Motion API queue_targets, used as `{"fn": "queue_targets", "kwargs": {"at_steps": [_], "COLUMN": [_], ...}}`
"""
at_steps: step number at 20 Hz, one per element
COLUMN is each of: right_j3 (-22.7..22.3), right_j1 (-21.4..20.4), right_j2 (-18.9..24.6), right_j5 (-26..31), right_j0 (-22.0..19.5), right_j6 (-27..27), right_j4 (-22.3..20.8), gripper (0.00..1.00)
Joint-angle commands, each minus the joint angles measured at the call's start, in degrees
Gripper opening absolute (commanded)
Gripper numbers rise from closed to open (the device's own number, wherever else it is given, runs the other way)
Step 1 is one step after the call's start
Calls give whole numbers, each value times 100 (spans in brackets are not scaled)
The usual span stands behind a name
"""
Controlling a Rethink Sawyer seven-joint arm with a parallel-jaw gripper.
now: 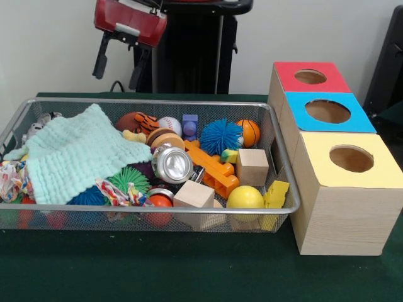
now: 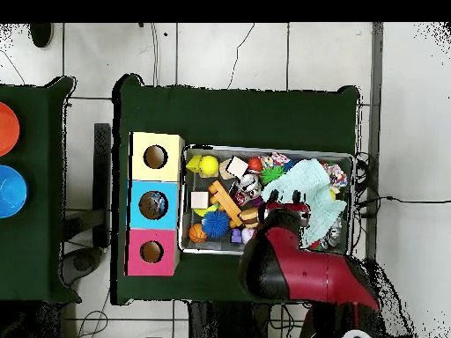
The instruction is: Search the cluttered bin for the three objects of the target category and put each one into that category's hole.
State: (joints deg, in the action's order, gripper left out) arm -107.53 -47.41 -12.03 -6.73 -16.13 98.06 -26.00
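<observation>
The wire mesh bin (image 1: 157, 208) lies on the green table, full of toys; it also shows in the overhead view (image 2: 269, 150). A mint-green knitted cloth (image 1: 82, 154) covers its left half. A crinkly clear-whitish wrapper (image 1: 38, 126) peeks out at the bin's far left corner; other wrappers are hidden. A silver can (image 1: 173, 165) lies mid-bin. The red-topped box's hole (image 1: 310, 77) is the farthest of the three, right of the bin; it also shows in the overhead view (image 2: 151, 252). My gripper (image 1: 119, 66) hangs open and empty above the bin's far rim, left of centre.
The blue-topped box (image 1: 327, 111) and the yellow-topped box (image 1: 351, 158) stand in line with the red one. Balls, wooden cubes (image 1: 252, 166), an orange brick and a spiky blue ball (image 1: 220, 135) crowd the bin's right half. My red arm (image 2: 291, 264) covers the bin's far edge in the overhead view.
</observation>
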Motion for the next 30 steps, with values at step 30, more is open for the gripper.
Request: {"fn": "queue_targets", "kwargs": {"at_steps": [30], "right_j3": [1269], "right_j1": [2086], "right_j2": [111], "right_j5": [-1291], "right_j0": [-744], "right_j6": [592], "right_j4": [163], "gripper": [100]}}
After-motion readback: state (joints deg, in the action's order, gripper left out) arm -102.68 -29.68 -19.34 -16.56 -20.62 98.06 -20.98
